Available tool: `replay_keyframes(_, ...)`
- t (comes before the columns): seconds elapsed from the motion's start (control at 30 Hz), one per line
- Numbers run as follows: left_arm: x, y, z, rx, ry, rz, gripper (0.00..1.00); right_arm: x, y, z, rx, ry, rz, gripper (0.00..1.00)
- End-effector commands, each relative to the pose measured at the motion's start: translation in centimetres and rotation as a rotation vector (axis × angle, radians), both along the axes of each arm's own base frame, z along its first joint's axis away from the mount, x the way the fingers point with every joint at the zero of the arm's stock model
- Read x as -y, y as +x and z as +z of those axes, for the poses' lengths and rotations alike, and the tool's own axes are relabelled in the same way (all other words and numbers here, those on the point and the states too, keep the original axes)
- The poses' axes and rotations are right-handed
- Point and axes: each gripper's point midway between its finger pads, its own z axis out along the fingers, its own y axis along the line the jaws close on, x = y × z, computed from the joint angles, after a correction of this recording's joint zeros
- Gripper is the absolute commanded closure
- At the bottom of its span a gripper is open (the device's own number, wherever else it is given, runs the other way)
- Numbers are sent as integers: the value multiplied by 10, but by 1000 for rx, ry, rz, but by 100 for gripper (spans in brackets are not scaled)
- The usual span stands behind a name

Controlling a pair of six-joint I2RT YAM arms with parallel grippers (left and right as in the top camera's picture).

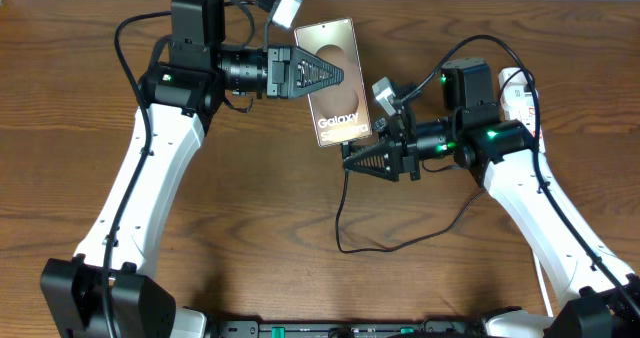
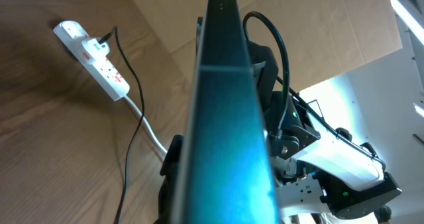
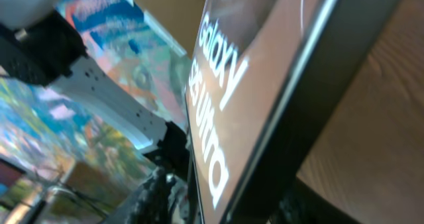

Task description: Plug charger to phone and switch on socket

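The left arm's jaws pinch the slim bronze-grey Galaxy phone above the far middle of the brown wooden desk, while the right arm's jaws, spread or pinching I cannot tell, crowd its near corner, so a misaligned push of the thin black charger cable could lever it loose

The bronze-grey phone, white Galaxy lettering facing up, hangs skewed in the left arm's jaws above the tabletop's far part. The white, red-switched socket lies by the right edge. The charger, a thin black cable, loops frontward.
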Motion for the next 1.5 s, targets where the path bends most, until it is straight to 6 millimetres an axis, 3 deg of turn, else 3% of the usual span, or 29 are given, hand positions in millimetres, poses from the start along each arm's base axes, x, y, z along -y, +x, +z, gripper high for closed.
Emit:
replay_keyframes(0.0, -2, -5, 9, 13, -16, -15, 93, -1, 0, 7, -24, 3, -2, 74)
replay_keyframes(0.13, -2, -5, 9, 13, -16, -15, 93, -1, 0, 8, -26, 3, -2, 99)
replay_keyframes(0.8, -2, -16, 15, 63, -54, -83, 92, 2, 23, 33, -260, 21, -71, 99)
replay_keyframes(1.13, -2, -22, 18, 55, -74, -117, 93, 2, 19, 48, -164, 70, -14, 99)
replay_keyframes(1.47, -2, -14, -6, -19, -19, -51, 93, 4, 9, 52, -165, 90, 48, 99)
